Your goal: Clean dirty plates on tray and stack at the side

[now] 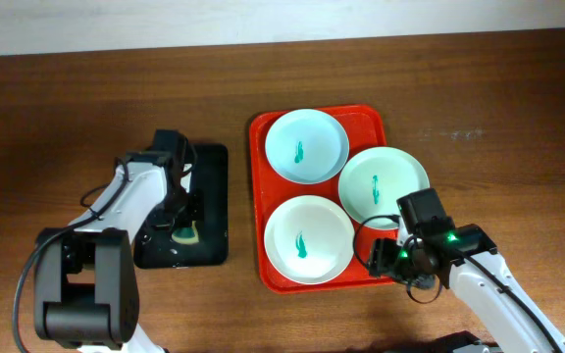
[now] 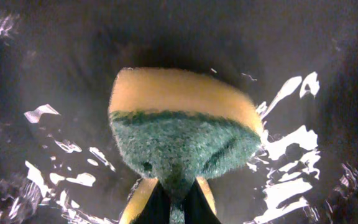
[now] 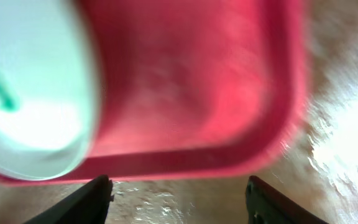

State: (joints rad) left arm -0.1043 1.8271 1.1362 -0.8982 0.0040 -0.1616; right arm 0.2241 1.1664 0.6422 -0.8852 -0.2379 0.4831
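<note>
The red-orange tray point(image 1: 260, 196) lies at the table's middle and holds three dirty plates, each with a teal smear: a pale blue one point(image 1: 307, 145) at the back, a mint green one point(image 1: 384, 186) at the right, a white one point(image 1: 309, 238) at the front. My left gripper point(image 1: 180, 227) is shut on a yellow and green sponge point(image 2: 179, 124) over the black tray point(image 1: 211, 172). My right gripper point(image 1: 381, 258) is open and empty, low at the red tray's front right corner. In the right wrist view its fingers point(image 3: 179, 199) straddle bare wood just outside the tray rim point(image 3: 197, 155), with a plate point(image 3: 30, 93) at the left.
The black tray's wet, shiny surface point(image 2: 303, 143) fills the left wrist view around the sponge. Brown wooden table point(image 1: 518, 127) lies to the right of the red tray and at the far left point(image 1: 37, 127).
</note>
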